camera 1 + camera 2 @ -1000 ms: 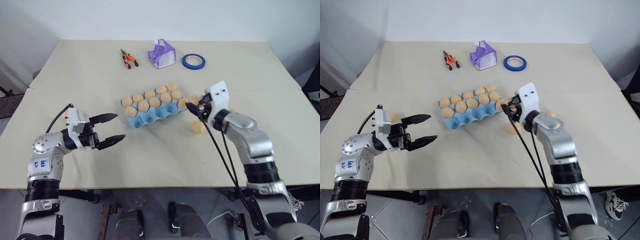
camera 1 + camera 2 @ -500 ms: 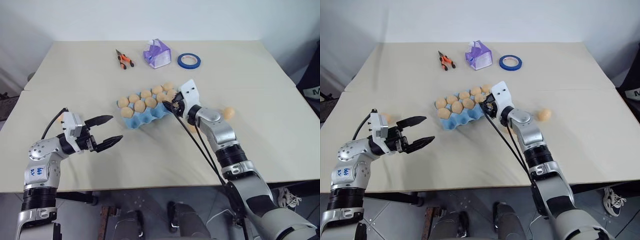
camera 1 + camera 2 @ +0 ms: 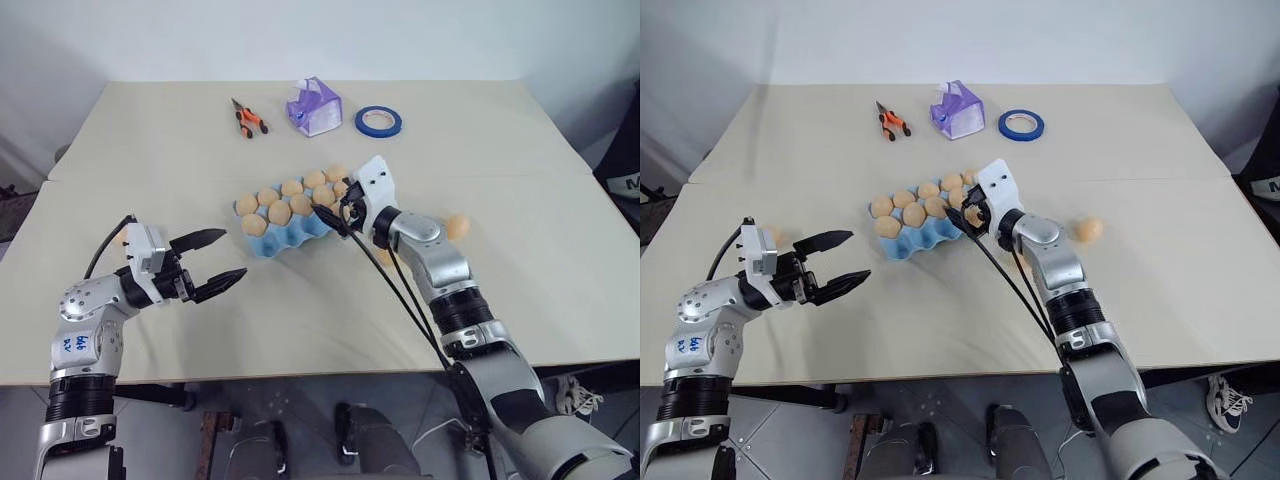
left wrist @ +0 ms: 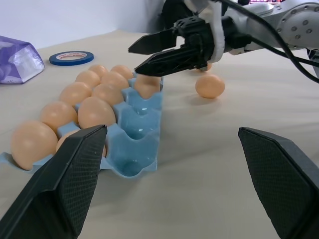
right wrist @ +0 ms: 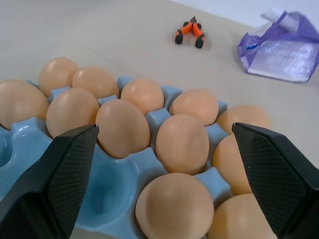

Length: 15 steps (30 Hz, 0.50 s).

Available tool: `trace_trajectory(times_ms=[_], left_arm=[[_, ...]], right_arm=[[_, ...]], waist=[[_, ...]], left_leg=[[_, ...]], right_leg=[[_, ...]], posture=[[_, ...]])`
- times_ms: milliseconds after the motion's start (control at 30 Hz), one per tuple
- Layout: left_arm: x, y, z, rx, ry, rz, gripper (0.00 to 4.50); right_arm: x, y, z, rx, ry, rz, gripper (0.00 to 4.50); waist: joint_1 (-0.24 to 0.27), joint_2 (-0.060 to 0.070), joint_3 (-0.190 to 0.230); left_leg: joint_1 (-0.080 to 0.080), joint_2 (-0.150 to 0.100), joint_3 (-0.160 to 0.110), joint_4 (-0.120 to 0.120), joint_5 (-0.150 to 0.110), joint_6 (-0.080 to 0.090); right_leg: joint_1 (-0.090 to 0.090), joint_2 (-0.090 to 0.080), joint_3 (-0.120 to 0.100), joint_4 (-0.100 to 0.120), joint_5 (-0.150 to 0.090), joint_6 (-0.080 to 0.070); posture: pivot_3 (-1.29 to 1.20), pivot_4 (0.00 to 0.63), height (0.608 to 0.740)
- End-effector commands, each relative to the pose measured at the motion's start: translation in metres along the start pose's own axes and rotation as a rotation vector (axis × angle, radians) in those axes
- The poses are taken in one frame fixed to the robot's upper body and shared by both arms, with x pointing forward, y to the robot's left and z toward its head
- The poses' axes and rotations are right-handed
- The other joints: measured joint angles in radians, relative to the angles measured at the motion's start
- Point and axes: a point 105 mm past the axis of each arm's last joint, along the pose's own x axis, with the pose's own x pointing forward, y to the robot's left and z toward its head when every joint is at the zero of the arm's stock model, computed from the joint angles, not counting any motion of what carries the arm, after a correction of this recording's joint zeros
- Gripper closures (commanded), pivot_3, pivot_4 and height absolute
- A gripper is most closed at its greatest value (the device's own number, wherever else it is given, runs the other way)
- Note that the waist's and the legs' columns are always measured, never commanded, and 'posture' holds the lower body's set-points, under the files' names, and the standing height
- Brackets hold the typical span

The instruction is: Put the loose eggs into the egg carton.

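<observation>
Eggs fill most of the egg carton point(image 3: 290, 215) at mid-table, though a few near cups stay bare. Right gripper point(image 4: 149, 51) hovers, fingers spread, over an egg just seated. Left gripper point(image 3: 218, 264) waits spread. One loose egg point(image 3: 1089, 229) lies far right.

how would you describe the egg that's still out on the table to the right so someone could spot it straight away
Start at the light blue egg carton in the middle of the beige table, then look to the robot's right, past the right arm. The egg lies alone on the bare tabletop, well apart from the carton. Unlike the eggs sitting in the carton's cups, it rests directly on the table with nothing touching it.
</observation>
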Motion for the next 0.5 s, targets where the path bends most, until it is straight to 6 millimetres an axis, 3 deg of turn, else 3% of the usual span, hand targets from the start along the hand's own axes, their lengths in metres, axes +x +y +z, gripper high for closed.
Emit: trace_trajectory(times_ms=[33, 333, 400, 500], left_arm=[[0.003, -0.002, 0.012, 0.037, -0.044, -0.015, 0.0], [0.002, -0.002, 0.011, 0.026, -0.042, -0.02, 0.0], [0.001, -0.001, 0.01, 0.023, -0.039, -0.017, 0.0], [-0.002, 0.002, 0.007, 0.006, -0.03, -0.019, 0.0]], right_arm=[[-0.026, -0.001, 0.02, -0.013, -0.066, 0.038, 0.01], [-0.12, -0.018, 0.003, -0.014, -0.06, -0.007, 0.01], [-0.133, -0.02, 0.002, -0.025, -0.076, -0.019, 0.01], [-0.172, -0.022, -0.017, -0.047, 0.025, -0.021, 0.01]], waist=[[0.002, 0.0, 0.0], [0.009, 0.0, 0.0], [0.009, 0.0, 0.0], [0.013, 0.0, 0.0]], left_leg=[[0.0, 0.0, 0.0, 0.0, 0.0, 0.0], [-0.001, 0.0, -0.001, -0.001, -0.003, -0.003], [0.0, 0.0, -0.001, -0.001, -0.004, -0.003], [0.0, 0.0, -0.001, 0.0, -0.003, -0.003]], right_leg=[[0.0, 0.0, 0.0, -0.001, 0.0, 0.0], [0.001, 0.0, -0.003, -0.003, 0.0, 0.0], [0.001, 0.0, -0.003, -0.003, 0.0, 0.0], [0.001, 0.001, -0.003, -0.003, 0.0, 0.0]], posture=[[0.0, 0.15, 0.74], [0.0, 0.15, 0.74], [0.0, 0.15, 0.74], [0.0, 0.15, 0.74]])
